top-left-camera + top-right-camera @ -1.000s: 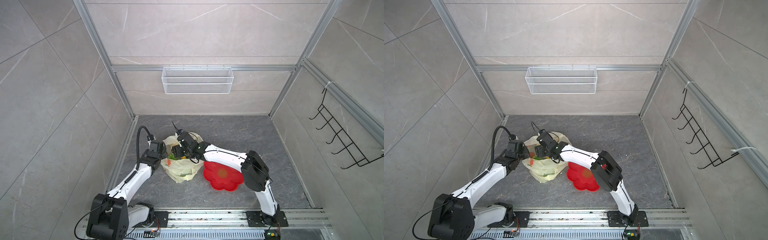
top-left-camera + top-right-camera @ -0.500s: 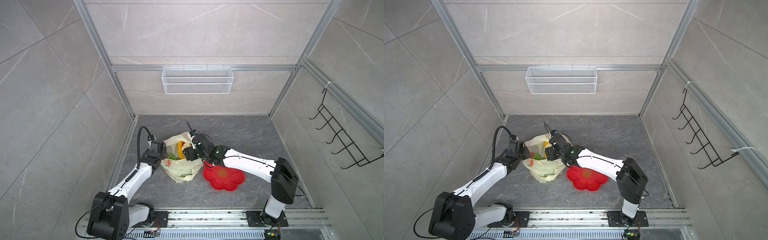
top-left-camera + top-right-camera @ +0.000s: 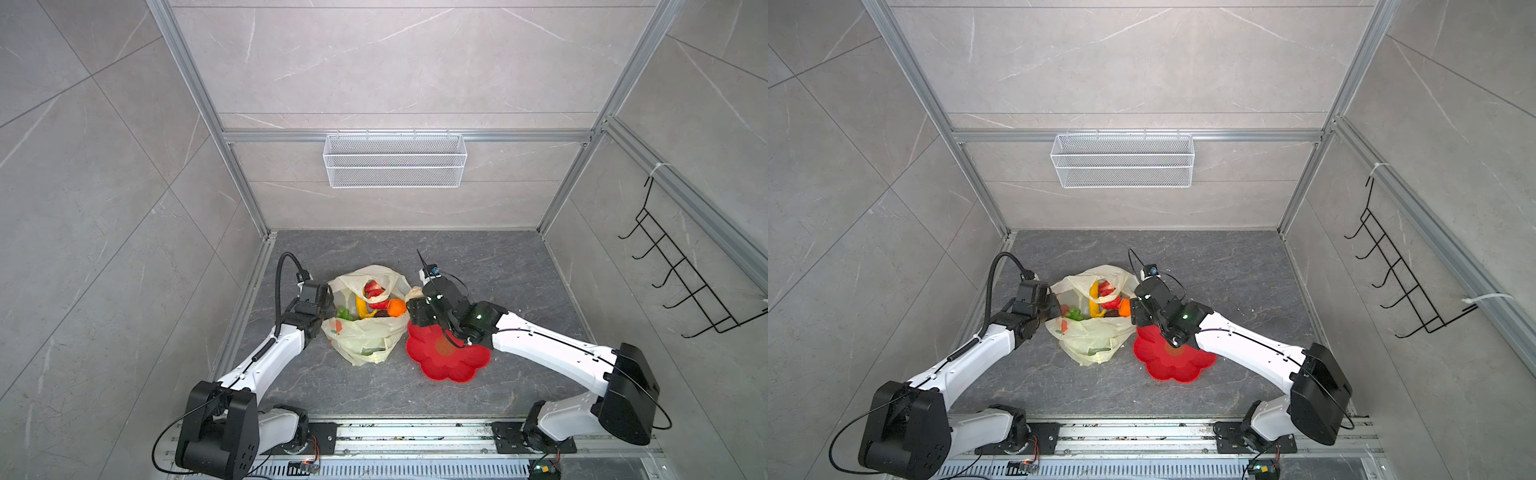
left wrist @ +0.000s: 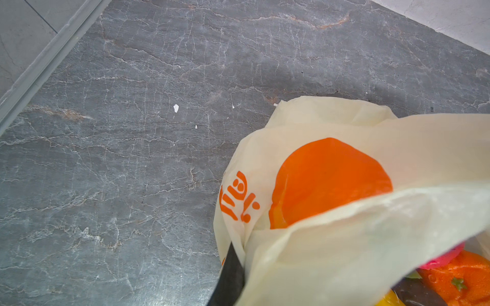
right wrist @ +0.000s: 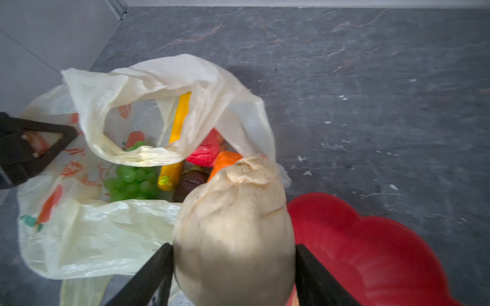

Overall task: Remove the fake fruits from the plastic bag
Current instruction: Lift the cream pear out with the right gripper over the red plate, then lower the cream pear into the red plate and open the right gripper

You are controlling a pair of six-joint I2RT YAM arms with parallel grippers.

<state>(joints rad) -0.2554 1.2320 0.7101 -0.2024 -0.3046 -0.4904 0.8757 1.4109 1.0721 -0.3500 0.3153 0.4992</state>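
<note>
The plastic bag (image 3: 365, 338) lies open on the grey floor, left of centre in both top views. Inside it I see a yellow banana (image 5: 177, 132), green grapes (image 5: 132, 180), a red fruit (image 5: 205, 152), an orange (image 3: 397, 307) and a dark brown fruit (image 5: 189, 182). My left gripper (image 3: 327, 309) is shut on the bag's left rim; in the left wrist view one finger (image 4: 230, 278) shows against the plastic (image 4: 371, 238). My right gripper (image 5: 233, 250) is shut on a cream fruit (image 5: 236, 220), held just right of the bag's mouth at the edge of the red dish (image 5: 371, 251).
The red flower-shaped dish (image 3: 453, 361) sits on the floor right of the bag, under my right arm. A white wire basket (image 3: 395, 166) hangs on the back wall and a black hook rack (image 3: 681, 282) on the right wall. The left wall rail runs close to the bag.
My right gripper has drawn back out of the bag to the right, carrying the cream fruit to the dish's edge. The left gripper has kept its hold on the bag.
</note>
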